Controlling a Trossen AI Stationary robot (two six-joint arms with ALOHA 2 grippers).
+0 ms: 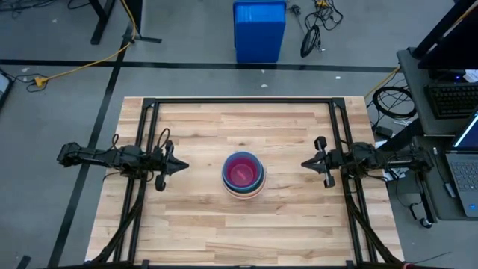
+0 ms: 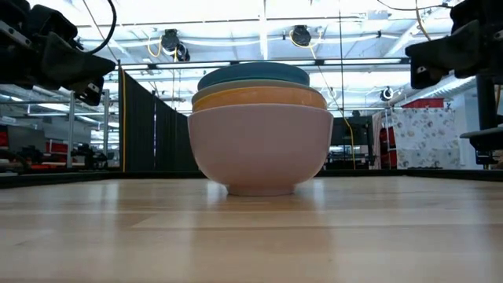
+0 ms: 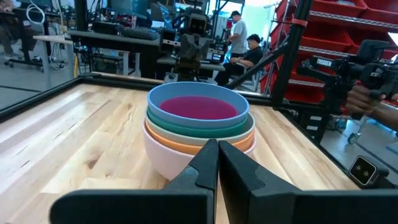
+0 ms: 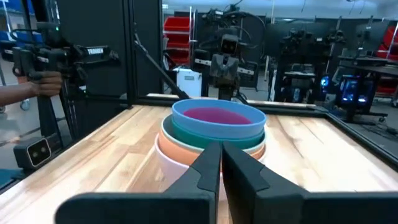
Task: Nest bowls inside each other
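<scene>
The bowls (image 1: 243, 175) stand as one nested stack in the middle of the wooden table. From outside in I see pale peach (image 2: 259, 149), orange (image 2: 259, 97), teal green (image 3: 199, 127) and blue (image 3: 198, 109), with a magenta one (image 4: 216, 115) innermost. The stack rests on the peach bowl's foot. My left gripper (image 1: 184, 167) is shut, level, left of the stack and apart from it. My right gripper (image 1: 305, 164) is shut, level, to the stack's right and also apart.
A black frame (image 1: 239, 102) runs around the table's far, left and right sides. A tall blue bin (image 1: 259, 30) stands on the floor beyond the far edge. People (image 3: 245, 46) sit in the room behind. Bare wood lies all around the stack.
</scene>
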